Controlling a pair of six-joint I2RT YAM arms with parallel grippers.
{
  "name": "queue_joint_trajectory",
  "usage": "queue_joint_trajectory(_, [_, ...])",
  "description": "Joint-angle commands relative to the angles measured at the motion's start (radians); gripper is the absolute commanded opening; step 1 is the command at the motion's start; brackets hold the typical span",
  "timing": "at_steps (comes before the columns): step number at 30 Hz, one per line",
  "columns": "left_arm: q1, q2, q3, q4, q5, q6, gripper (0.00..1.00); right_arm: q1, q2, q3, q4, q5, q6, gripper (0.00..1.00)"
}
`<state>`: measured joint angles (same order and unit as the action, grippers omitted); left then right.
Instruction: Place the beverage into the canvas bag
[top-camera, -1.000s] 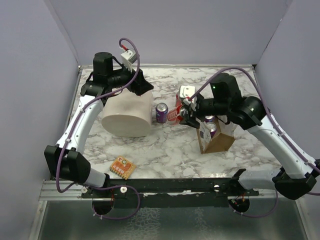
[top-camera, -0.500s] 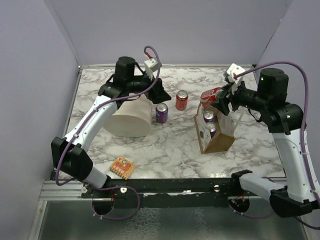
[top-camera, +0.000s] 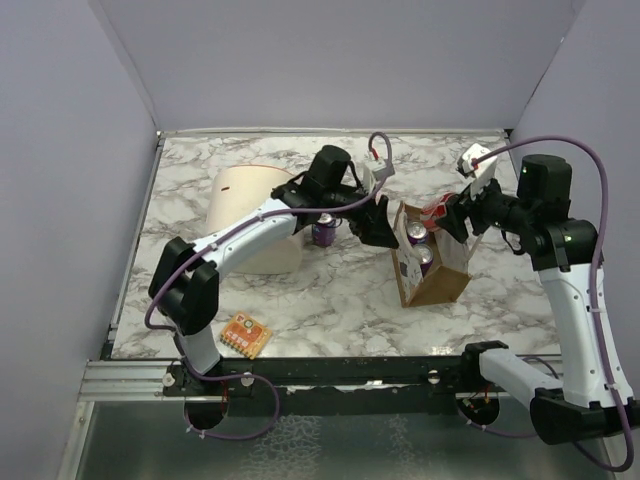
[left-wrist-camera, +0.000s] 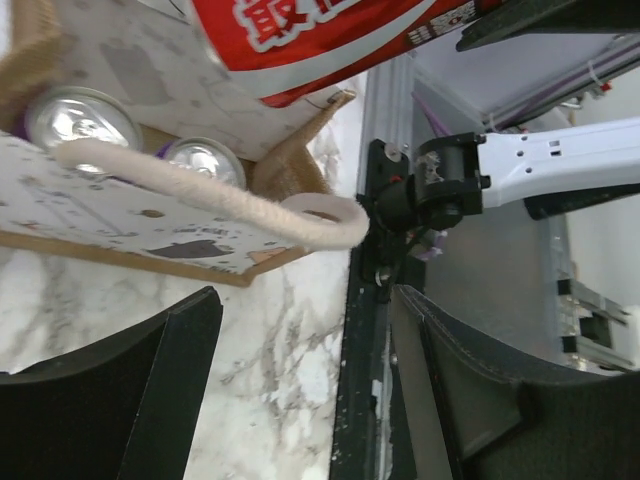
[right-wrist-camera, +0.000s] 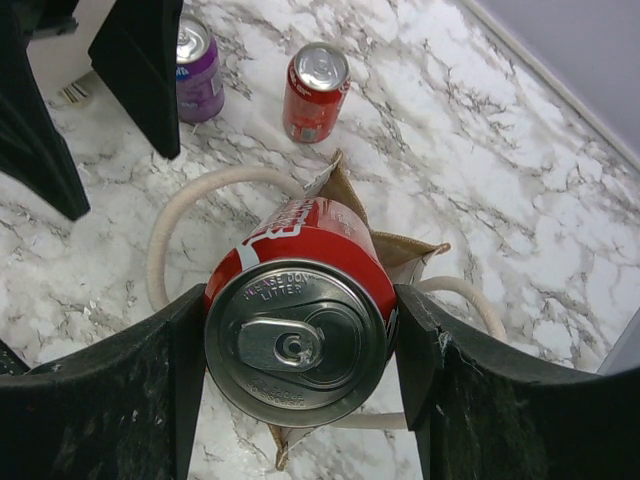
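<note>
Red can (right-wrist-camera: 310, 250) above the canvas bag (top-camera: 440, 285)
Right pincer (right-wrist-camera: 300, 330) clamped on can, base tilted toward 8 o'clock; left pincer (left-wrist-camera: 305, 310) apart, empty.

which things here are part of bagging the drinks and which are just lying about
Job in hand:
- held red can, gripped in the right tool
- canvas bag, two cans already inside
- open left tool beside it

Lying about:
- cream tub
- orange packet
- loose purple can and loose red can, perhaps next to go in
</note>
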<state>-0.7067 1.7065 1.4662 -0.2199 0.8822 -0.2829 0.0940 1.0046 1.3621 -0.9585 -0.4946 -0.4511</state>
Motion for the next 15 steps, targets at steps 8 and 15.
queue_joint_trajectory(8, [-0.091,0.119,0.058,0.217,0.128,-0.252,0.7,-0.004,0.018,-0.086,0.079,0.101,-0.045,0.01])
queue_joint_trajectory(15, [-0.091,0.144,0.082,0.214,0.099,-0.255,0.68,-0.004,0.033,-0.116,0.08,0.142,-0.011,0.01])
